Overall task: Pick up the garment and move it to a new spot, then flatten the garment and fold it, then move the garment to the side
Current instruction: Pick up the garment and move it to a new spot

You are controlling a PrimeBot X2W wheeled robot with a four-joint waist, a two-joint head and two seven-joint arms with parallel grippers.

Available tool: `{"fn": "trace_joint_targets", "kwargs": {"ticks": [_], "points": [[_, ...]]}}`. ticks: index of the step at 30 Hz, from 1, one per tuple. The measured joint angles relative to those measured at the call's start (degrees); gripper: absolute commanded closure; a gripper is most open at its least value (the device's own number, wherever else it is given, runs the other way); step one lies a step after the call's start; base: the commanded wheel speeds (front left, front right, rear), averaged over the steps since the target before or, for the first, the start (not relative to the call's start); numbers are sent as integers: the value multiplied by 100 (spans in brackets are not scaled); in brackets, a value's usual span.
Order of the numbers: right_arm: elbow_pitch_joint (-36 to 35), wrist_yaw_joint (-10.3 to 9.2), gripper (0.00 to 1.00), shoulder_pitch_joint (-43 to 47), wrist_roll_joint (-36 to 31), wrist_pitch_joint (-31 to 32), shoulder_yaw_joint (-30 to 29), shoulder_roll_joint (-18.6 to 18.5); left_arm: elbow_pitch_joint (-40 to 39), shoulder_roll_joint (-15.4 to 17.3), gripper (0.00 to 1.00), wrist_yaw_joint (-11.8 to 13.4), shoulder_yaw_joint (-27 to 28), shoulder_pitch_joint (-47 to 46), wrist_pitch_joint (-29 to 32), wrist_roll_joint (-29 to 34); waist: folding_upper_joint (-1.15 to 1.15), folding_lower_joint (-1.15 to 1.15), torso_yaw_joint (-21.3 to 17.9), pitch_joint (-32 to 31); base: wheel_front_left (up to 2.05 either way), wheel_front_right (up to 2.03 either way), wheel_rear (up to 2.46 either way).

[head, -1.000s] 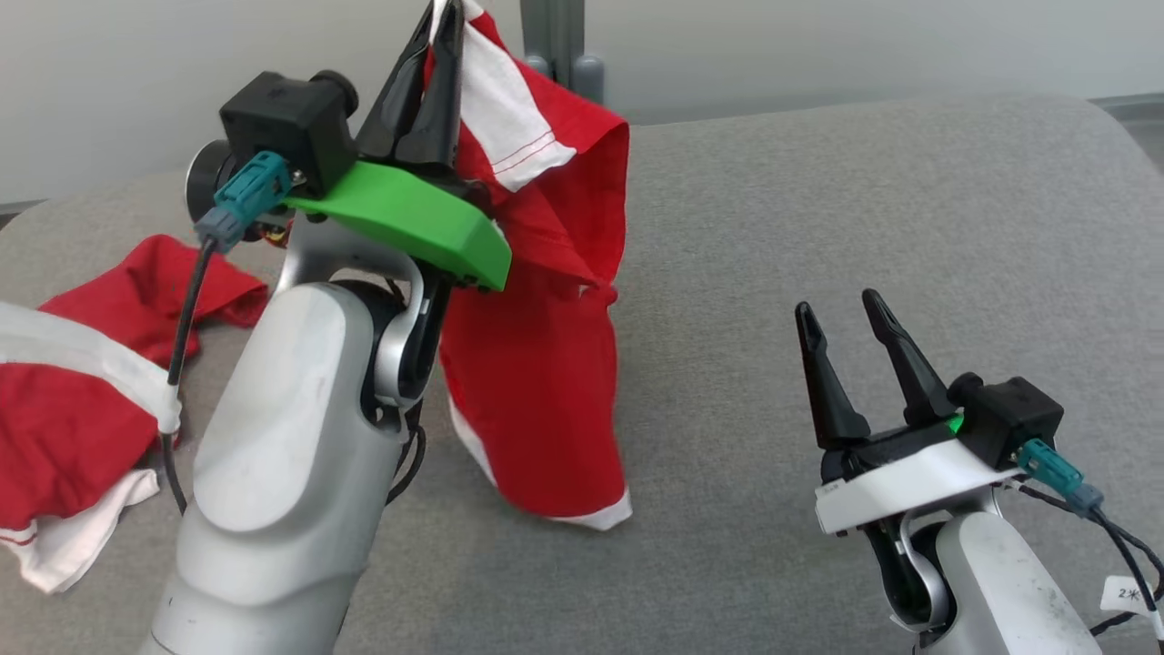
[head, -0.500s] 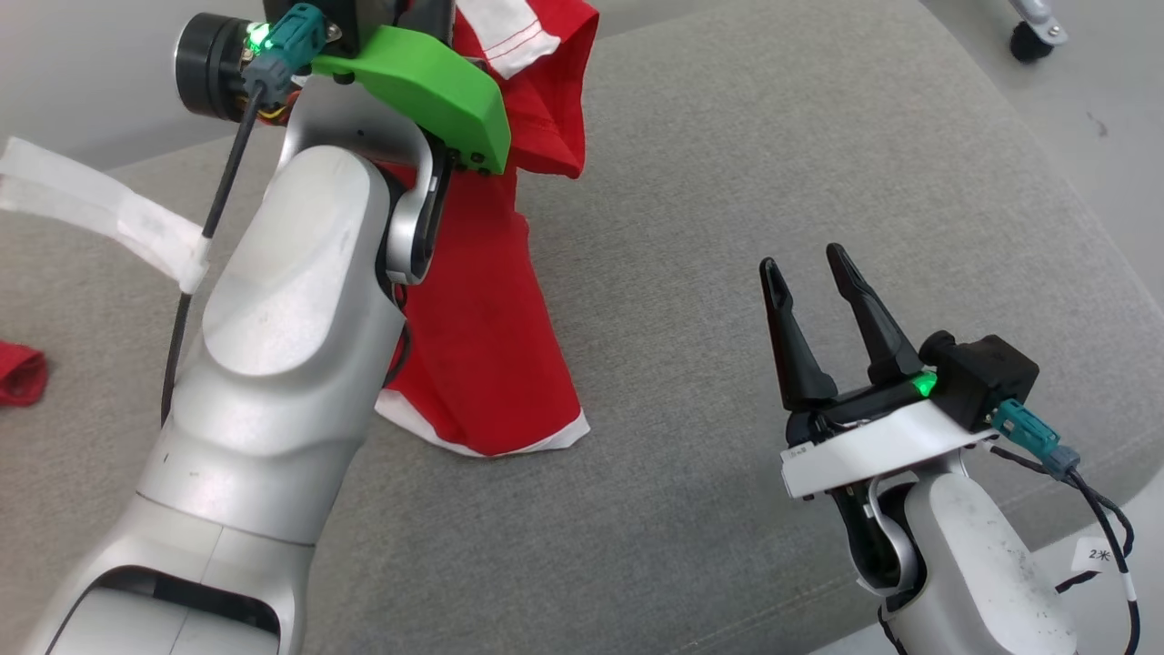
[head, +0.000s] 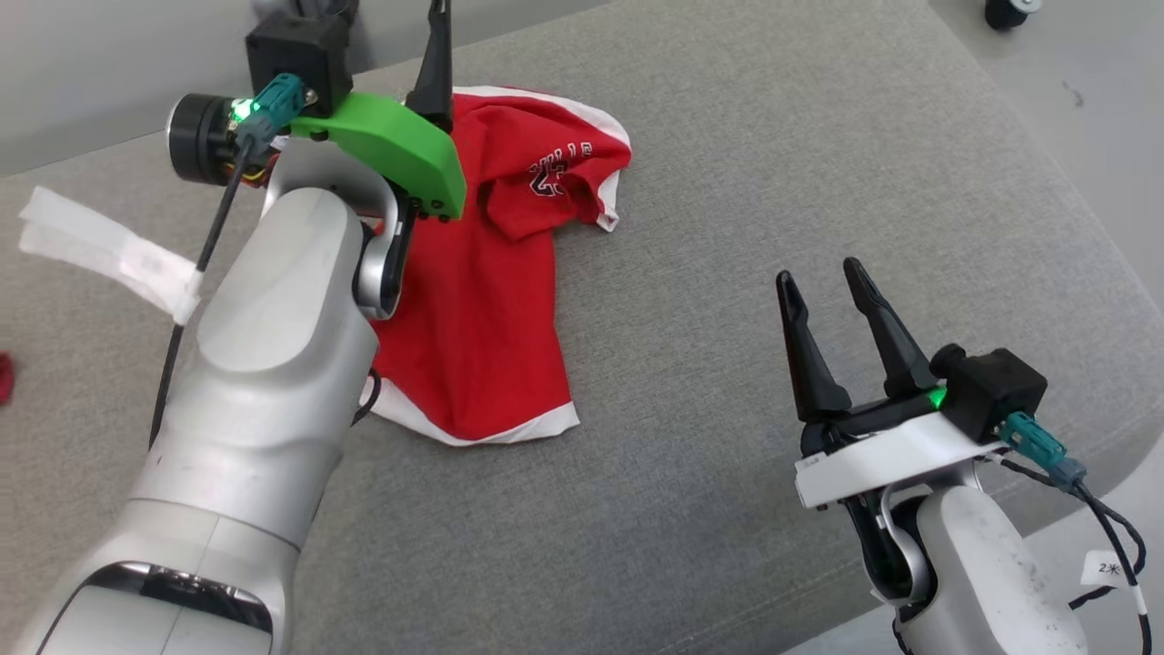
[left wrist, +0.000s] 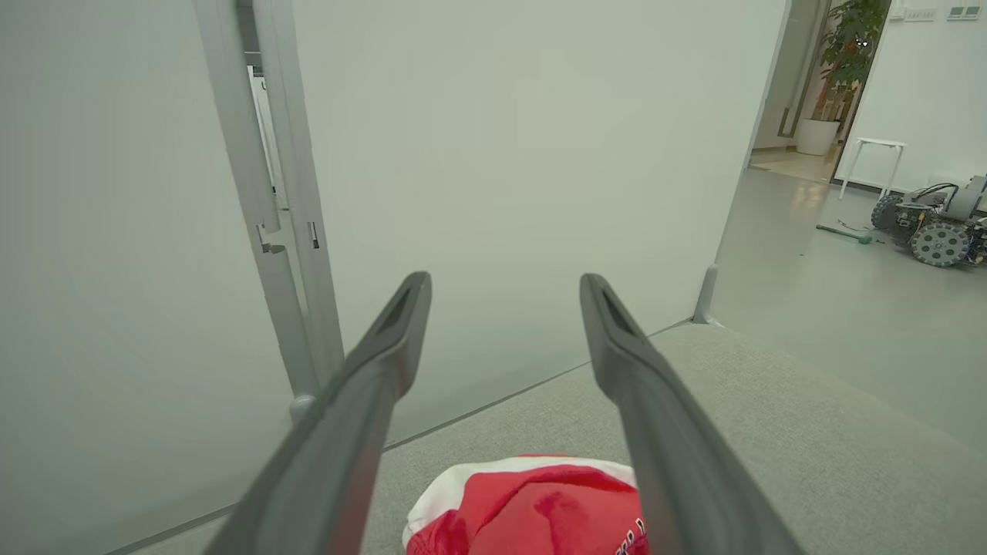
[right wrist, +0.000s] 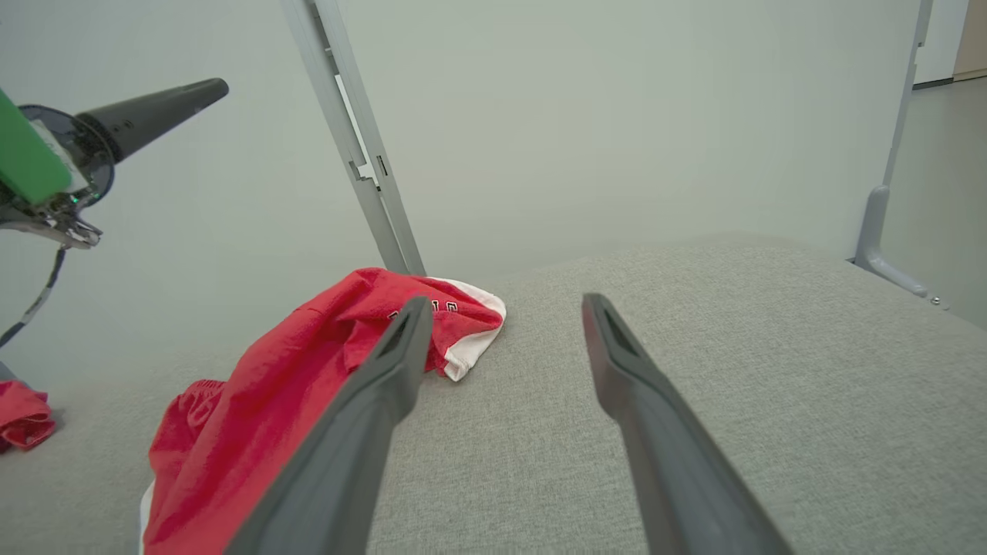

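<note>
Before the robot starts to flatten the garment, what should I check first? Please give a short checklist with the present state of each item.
1. Left gripper free of the garment: ok, jaws apart, nothing between them.
2. Garment resting on the cushion: ok.
3. Garment flat: not ok, its top part is folded over and creased.
4. Right gripper open and apart from the garment: ok.
5. Garment's left edge free: cannot tell, the left forearm hides it.
6. Other red cloth apart from the garment: ok, it lies far to the left.
</note>
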Motion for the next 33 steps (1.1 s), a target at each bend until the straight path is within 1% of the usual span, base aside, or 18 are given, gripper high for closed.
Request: {"fn": "trace_joint_targets", "kwargs": {"ticks": [4,6,8,11,14,18,21,27,30,33], "points": [[20,0,0,136,-71,-1,-33,-113,-225,191,0,-68,138,385,-149,-54,0,0,262,-109,0,0,0],[30,0,0,219,-90,0,-62,-154,-465,303,0,-99,189,673,-177,-49,0,0,415,-189,0,0,0],[42,0,0,304,-110,0,-93,-193,-781,411,0,-135,249,1028,-193,-47,0,0,581,-288,0,0,0],[55,0,0,441,-122,0,-135,-263,-1558,590,0,-134,419,1834,-207,33,0,0,852,-478,0,0,0],[58,0,0,571,-140,-1,-185,-302,-2192,660,0,-125,602,2696,-212,56,0,0,1066,-664,0,0,0],[58,0,0,705,-144,0,-287,-355,-2882,647,0,-110,824,3631,-213,182,0,0,1288,-897,0,0,0],[60,0,0,857,-146,0,-378,-358,-3243,466,0,-88,1077,4325,-215,259,0,0,1424,-1083,0,0,0],[33,0,0,1053,-143,0,-469,-297,-3619,175,0,-189,1321,5153,-215,716,0,0,1567,-1318,0,0,0],[37,0,0,1129,-135,0,-490,-268,-3704,53,0,-234,1466,5480,-215,820,0,0,1550,-1374,0,0,0],[41,0,0,1185,-134,0,-486,-237,-3765,4,0,-236,1615,5705,-215,951,0,0,1509,-1397,0,0,0]]}}
